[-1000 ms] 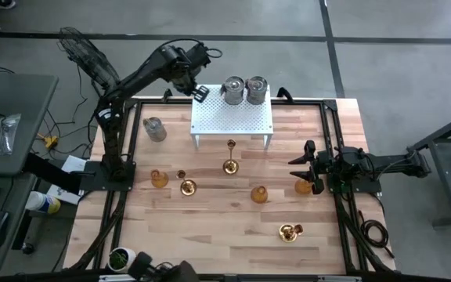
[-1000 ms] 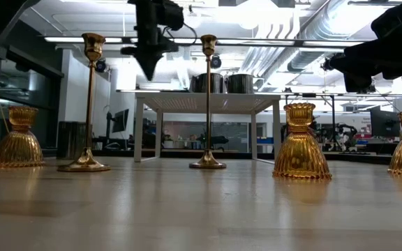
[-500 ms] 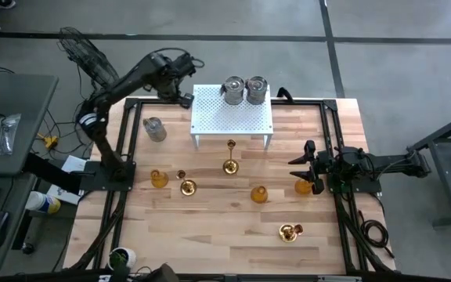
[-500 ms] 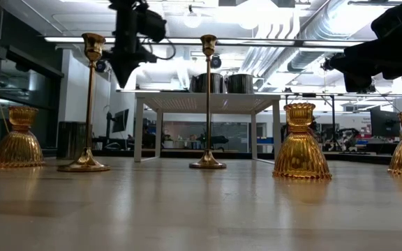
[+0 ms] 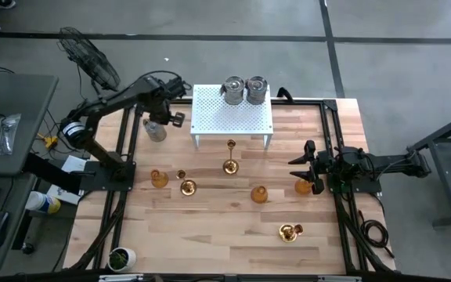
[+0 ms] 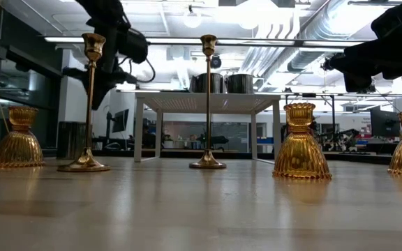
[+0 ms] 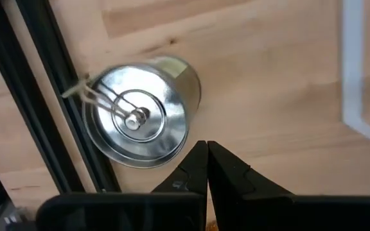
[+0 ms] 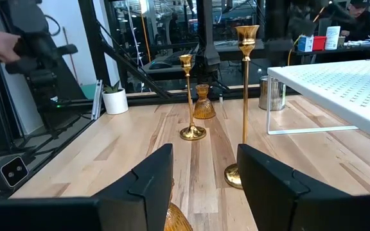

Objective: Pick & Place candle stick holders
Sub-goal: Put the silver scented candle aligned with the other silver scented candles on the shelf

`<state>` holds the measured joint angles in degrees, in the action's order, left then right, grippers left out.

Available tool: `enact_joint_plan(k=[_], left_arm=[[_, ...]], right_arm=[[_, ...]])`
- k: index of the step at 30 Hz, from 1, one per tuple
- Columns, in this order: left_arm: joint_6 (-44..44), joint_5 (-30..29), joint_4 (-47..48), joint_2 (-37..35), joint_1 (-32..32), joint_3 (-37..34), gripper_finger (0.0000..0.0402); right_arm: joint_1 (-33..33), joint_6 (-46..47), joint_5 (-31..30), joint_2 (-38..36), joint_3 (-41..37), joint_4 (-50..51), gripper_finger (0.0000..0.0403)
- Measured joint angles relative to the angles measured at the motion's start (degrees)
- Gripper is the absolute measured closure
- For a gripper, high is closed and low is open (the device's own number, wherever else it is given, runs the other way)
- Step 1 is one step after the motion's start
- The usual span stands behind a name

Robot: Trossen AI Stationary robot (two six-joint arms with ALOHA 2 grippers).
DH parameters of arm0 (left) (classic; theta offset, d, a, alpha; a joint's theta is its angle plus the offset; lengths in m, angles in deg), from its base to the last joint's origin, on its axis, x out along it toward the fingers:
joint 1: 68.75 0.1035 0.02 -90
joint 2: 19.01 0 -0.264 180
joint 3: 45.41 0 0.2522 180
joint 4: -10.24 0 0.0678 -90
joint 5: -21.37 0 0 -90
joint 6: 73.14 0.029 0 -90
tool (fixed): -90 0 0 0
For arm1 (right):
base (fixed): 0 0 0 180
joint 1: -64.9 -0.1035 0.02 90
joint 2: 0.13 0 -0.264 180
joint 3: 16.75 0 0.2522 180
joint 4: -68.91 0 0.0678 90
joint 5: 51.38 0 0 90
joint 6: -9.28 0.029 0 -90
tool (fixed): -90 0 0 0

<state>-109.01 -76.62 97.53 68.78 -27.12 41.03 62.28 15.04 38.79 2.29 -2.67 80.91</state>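
Approach step is judged in hand: left end effector [image 7: 207, 168], closed and empty, is positioned above silver holder [image 7: 140, 114]; opening is required before descent.

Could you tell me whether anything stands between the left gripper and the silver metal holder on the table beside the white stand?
Nothing visible does. The shut left gripper hangs just above the silver metal holder, with the black frame rails beside it and bare wooden table on its other sides.

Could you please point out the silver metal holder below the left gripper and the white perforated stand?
Silver-grey metal candle holder [image 7: 137, 119], left wrist view, its round top.
White perforated metal stand [image 5: 232, 119], high view, bare middle of its top.
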Motion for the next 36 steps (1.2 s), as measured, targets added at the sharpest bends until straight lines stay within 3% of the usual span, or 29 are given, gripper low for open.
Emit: enact_joint_plan(k=[3, 11, 15, 36], left_arm=[[-0.01, 0.33, -1.6, 0.02, 0.0, -2.65, 0.0371], [-0.4, -0.94, -3.48, 0.02, 0.0, -4.19, 0.0237], [0.02, -0.92, -4.68, 0.07, 0.0, -4.19, 0.0196], [2.57, -2.83, -6.25, 2.4, 0.0, -4.19, 0.0188]], right_arm=[[0.0, 0.0, -0.01, 0.0, 0.0, 0.0, 0.0238], [-0.01, 0.0, -0.01, 0.0, 0.0, 0.0, 0.0238], [0.0, 0.0, -0.01, 0.02, 0.0, 0.01, 0.0238], [0.0, 0.0, -0.01, 0.01, 0.0, 0.02, 0.0238]])
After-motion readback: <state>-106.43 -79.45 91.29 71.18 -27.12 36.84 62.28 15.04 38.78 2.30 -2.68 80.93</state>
